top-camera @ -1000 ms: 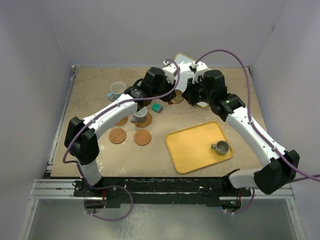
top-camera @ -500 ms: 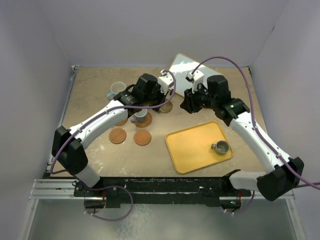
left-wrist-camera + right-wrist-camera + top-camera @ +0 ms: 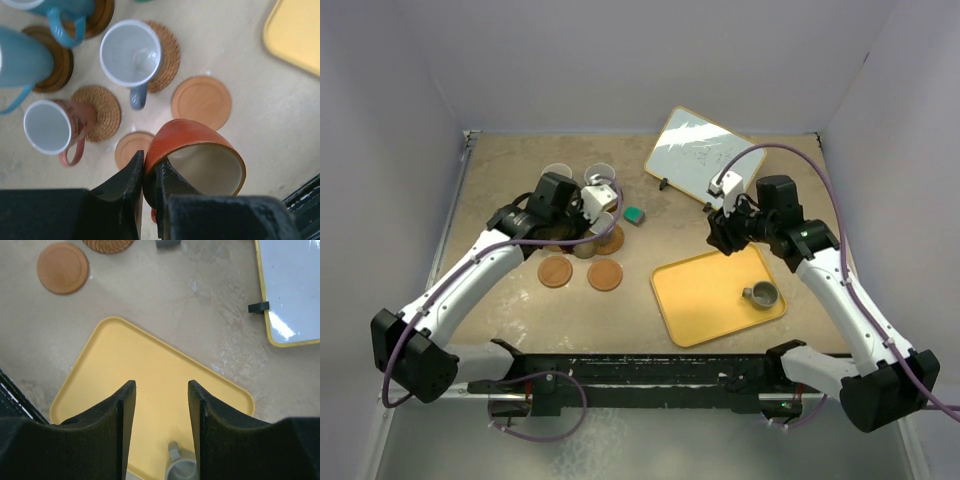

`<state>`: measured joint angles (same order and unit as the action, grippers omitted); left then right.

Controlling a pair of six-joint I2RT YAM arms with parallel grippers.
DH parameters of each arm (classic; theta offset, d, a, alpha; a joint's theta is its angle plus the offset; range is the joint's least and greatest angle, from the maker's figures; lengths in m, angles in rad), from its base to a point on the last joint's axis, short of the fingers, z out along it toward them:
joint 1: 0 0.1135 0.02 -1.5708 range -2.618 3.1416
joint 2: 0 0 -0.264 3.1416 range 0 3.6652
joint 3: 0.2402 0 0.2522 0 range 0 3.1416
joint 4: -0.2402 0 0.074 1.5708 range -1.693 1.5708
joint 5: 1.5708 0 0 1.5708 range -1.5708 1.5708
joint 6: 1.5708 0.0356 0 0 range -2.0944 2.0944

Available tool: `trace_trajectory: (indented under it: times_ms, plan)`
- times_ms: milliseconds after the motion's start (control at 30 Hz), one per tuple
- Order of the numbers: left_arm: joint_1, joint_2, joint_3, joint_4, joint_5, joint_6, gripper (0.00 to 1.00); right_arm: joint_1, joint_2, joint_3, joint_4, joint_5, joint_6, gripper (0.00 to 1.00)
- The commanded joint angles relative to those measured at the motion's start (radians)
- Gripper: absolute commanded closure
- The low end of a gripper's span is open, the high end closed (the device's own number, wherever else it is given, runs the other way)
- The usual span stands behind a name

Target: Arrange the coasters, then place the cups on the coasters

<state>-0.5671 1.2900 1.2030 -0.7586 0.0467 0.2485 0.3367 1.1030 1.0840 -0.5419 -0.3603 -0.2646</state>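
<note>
**Four cups seated, two left to place**

At far left, shows four ceramic cups sitting on coasters. Seats a teal mug (image 3: 65,7) and a light blue mug (image 3: 20,60) on dark ringed wooden discs (image 3: 62,72). Seats a grey-blue mug (image 3: 131,52) with a glossy white inside on a woven rattan coaster (image 3: 167,55). Seats a pink mug (image 3: 50,127) on a second woven round (image 3: 102,112).

Just beside these, leaves two smooth light-orange coasters bare: one flat rimmed disc (image 3: 201,102) and its twin (image 3: 129,149).

With the left gripper (image 3: 150,165), pinches the thin wall of a glossy orange-red cup (image 3: 200,160). Keeps the jaws narrow, one finger outside the rim and one inside, near that bare pair.

Farther right, leaves a small grey cup (image 3: 761,294) lying on the yellow rectangular tray (image 3: 700,300), matte with rounded corners. Holds the right gripper (image 3: 161,386) above that tray, jaws apart with nothing between them.

By this reckoning, counts the coasters as laid out. Remains to set the orange-red cup on one bare disc and fetch the grey cup for the other.
</note>
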Motion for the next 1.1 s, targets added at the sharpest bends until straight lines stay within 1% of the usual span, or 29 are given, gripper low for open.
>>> trace_trajectory:
  times_ms: [0,100,200,267,367,500,600,800,1067]
  plan:
    - [0.088,-0.08,-0.052,-0.044,-0.014,0.085,0.97,-0.013,-0.022,-0.021,-0.046,-0.027,-0.085,0.51]
    - [0.127,-0.112,-0.095,-0.051,-0.033,0.105,0.97,-0.016,-0.034,-0.027,-0.045,-0.019,-0.095,0.49]
    - [0.155,-0.143,-0.139,-0.043,-0.049,0.115,0.97,-0.019,-0.053,-0.051,-0.034,0.013,-0.098,0.44]
    - [0.189,-0.147,-0.163,-0.03,-0.05,0.123,0.97,-0.022,-0.065,-0.064,-0.017,0.069,-0.111,0.42]
    - [0.24,-0.123,-0.198,-0.005,-0.045,0.146,0.97,-0.028,-0.081,-0.067,-0.008,0.091,-0.092,0.38]
    - [0.318,-0.073,-0.212,0.006,0.038,0.17,0.97,-0.033,-0.097,-0.075,0.009,0.114,-0.084,0.29]
    - [0.344,-0.047,-0.228,0.016,0.071,0.174,0.97,-0.037,-0.1,-0.075,0.015,0.145,-0.077,0.22]
    - [0.353,0.012,-0.273,0.081,0.096,0.161,0.97,-0.046,-0.106,-0.075,0.02,0.166,-0.079,0.2]
    - [0.39,0.122,-0.268,0.143,0.117,0.121,0.97,-0.046,-0.087,-0.075,0.011,0.153,-0.092,0.2]
